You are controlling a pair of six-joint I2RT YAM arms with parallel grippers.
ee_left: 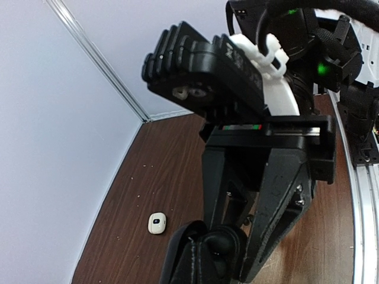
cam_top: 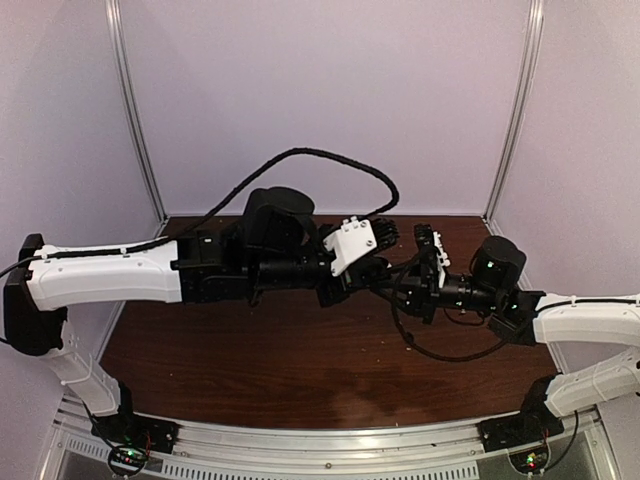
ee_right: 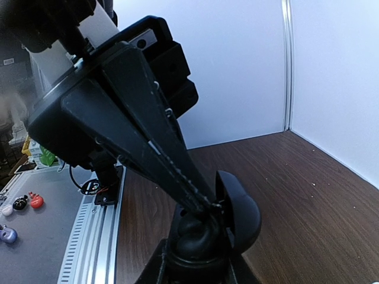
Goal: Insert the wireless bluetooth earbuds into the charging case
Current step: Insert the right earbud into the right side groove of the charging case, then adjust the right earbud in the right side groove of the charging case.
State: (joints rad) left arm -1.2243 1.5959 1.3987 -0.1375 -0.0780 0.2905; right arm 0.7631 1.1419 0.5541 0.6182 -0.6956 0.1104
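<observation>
Only the left wrist view shows a white earbud (ee_left: 157,223).

The top camera looked down from behind onto the table (cam_top: 300,370), while both wrist cameras, tilted and close behind the left fingers (ee_left: 278,207) and right fingers (ee_right: 142,130), shared its brown surface.
</observation>
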